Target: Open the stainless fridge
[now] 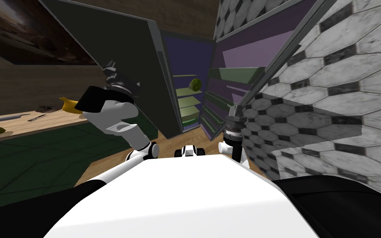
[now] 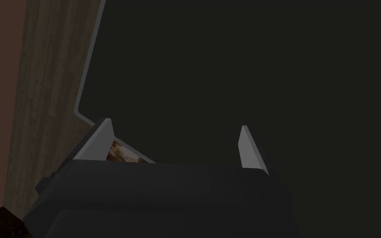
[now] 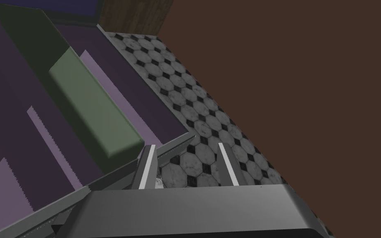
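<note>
The tall fridge is found straight ahead, and both its doors are swung out. Its inside is blue-violet, with pale green shelves, and a small round green thing is seen on an upper shelf.

The dark flat left door is stood open towards the left. The left gripper is held up just before its face. In the left wrist view this door is seen as a dark plane with a thin light rim, and the left gripper is spread wide, with nothing between its two blades.

The right door has a purple inner side with green bins. The wall beside it is covered with a white and black hexagon pattern. The right gripper is placed at this door's grey edge. The right gripper is not pinching this edge.

A light wooden counter with a yellow banana is seen at the left.
</note>
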Robot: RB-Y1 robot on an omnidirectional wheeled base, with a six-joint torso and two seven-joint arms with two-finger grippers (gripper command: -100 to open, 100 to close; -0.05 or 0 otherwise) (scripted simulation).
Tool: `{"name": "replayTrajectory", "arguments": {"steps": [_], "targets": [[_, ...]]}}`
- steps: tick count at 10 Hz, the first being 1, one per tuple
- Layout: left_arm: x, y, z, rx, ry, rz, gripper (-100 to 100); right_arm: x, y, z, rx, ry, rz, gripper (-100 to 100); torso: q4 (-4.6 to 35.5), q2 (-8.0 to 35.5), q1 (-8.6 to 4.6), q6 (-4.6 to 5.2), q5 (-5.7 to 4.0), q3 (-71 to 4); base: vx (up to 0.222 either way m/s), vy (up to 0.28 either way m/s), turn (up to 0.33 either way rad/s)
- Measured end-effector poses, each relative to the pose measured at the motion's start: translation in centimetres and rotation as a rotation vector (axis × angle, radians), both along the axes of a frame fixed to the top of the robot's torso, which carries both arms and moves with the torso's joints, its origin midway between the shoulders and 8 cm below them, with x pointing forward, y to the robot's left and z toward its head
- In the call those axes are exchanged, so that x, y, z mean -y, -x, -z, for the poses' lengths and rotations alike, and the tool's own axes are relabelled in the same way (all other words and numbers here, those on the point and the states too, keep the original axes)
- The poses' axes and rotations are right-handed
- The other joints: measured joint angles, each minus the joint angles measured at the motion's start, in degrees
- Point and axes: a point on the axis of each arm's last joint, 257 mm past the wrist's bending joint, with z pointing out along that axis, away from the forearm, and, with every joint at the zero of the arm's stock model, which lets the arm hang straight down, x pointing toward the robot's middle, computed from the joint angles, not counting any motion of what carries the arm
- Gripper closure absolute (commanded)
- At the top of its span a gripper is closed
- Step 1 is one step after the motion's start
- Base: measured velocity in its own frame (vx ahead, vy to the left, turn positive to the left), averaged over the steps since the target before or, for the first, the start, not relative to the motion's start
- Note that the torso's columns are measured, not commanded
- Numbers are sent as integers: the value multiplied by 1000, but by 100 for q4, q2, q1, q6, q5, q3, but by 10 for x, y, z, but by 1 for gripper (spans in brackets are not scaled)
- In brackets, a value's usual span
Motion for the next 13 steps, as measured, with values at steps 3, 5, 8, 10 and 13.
{"name": "replayTrajectory", "arguments": {"steps": [3,5,8,10,13], "targets": [[-9,-3,-13,-14,53,2,-100,0,0,0,0,0,0,0,-2,-7,-27,0,-6,-4,21,-134,66],[-9,-6,-18,-30,76,12,-100,0,0,0,0,0,0,0,-2,-6,1,1,0,-3,19,-95,48],[-15,-9,-29,-50,133,23,-100,0,0,0,0,0,0,0,-2,-11,-38,1,-11,-6,25,-168,82],[-12,-11,-34,-65,156,37,-100,0,0,0,0,0,0,0,-2,-5,20,0,7,-3,15,-82,32],[-15,-14,-44,-88,213,58,-100,0,0,0,0,0,0,0,-4,-17,-30,0,-7,-10,42,-125,64]]}}
